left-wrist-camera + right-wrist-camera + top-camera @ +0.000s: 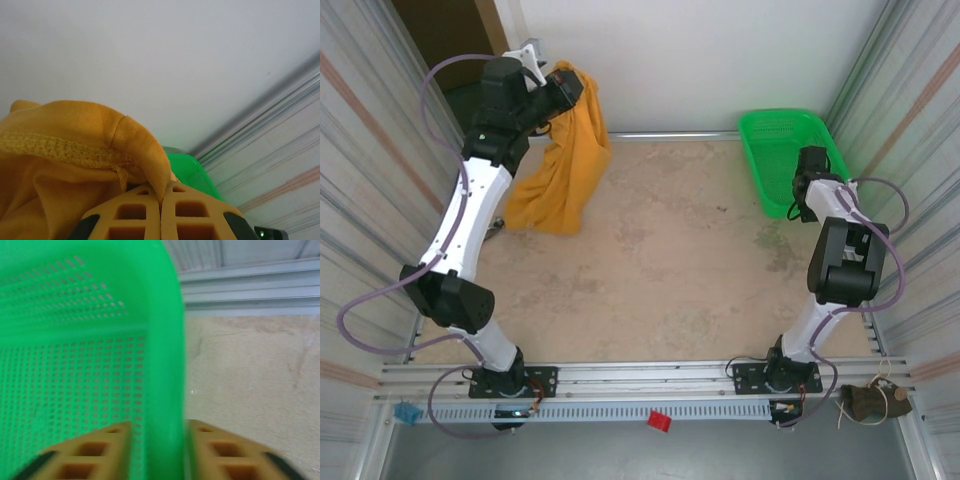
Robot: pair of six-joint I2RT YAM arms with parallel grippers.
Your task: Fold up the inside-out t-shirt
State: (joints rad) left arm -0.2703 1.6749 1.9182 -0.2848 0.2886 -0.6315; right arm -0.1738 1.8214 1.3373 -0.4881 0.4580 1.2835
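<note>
At far-left corner: t-shirt [560, 175] hangs from left jaws, which are clenched on a seamed edge; its lower folds touch the table [670, 280].
Long axis: near vertical, gripped edge uppermost.
Right jaws: parted astride the basket [760, 150] rim, well apart from the t-shirt.
Nearer arm: left.
Room: the bare table between looks ample for spreading.

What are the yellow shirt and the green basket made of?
The yellow shirt looks like soft knitted cloth, probably cotton. It is matte, hangs in loose folds and shows a stitched seam. The green basket looks like hard moulded plastic. It is smooth and slightly shiny, with neat rows of small holes in its walls.
</note>
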